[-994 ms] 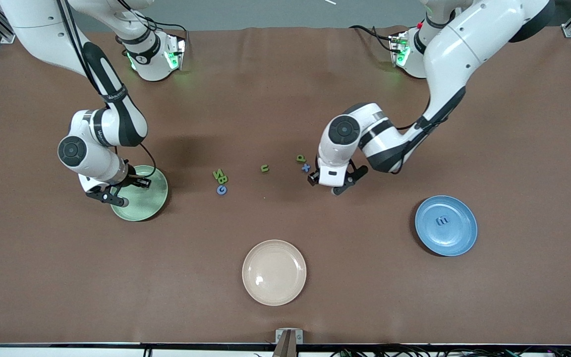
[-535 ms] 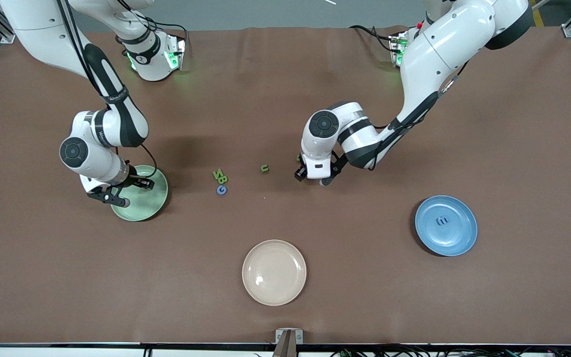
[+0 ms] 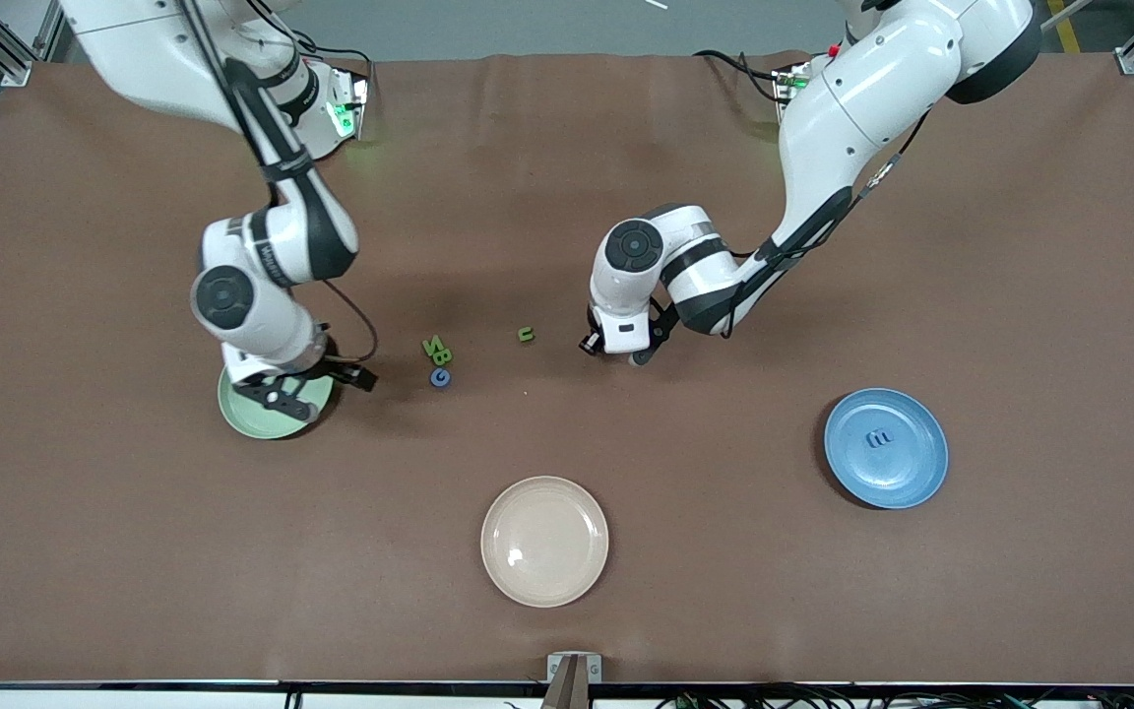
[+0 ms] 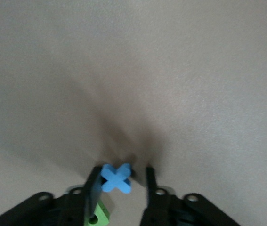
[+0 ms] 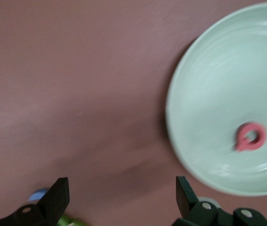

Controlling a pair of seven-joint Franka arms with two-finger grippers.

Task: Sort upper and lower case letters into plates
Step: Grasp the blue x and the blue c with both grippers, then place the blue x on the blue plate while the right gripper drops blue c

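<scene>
My left gripper (image 3: pixel 614 350) is down at the table, open, with a blue x letter (image 4: pixel 116 178) between its fingers (image 4: pixel 94 181) and touching one of them; a green letter (image 4: pixel 98 217) lies just beside that finger. Both letters are hidden in the front view. My right gripper (image 3: pixel 319 386) is open and empty, over the table at the edge of the mint green plate (image 3: pixel 242 412), which holds a pink-red letter (image 5: pixel 251 136). Two green letters (image 3: pixel 438 349), a blue G (image 3: pixel 440 377) and a green u (image 3: pixel 526 334) lie mid-table. The blue plate (image 3: pixel 912 463) holds a blue m (image 3: pixel 879 436).
A cream-beige plate (image 3: pixel 544 541) sits nearest the front camera at mid-table. The blue plate lies toward the left arm's end, the mint plate (image 5: pixel 218 94) toward the right arm's end. Brown cloth covers the whole table.
My left gripper moved toward the right arm's end onto the blue x and green letter, now covering them. My right gripper swung off the mint plate toward the letter cluster.
</scene>
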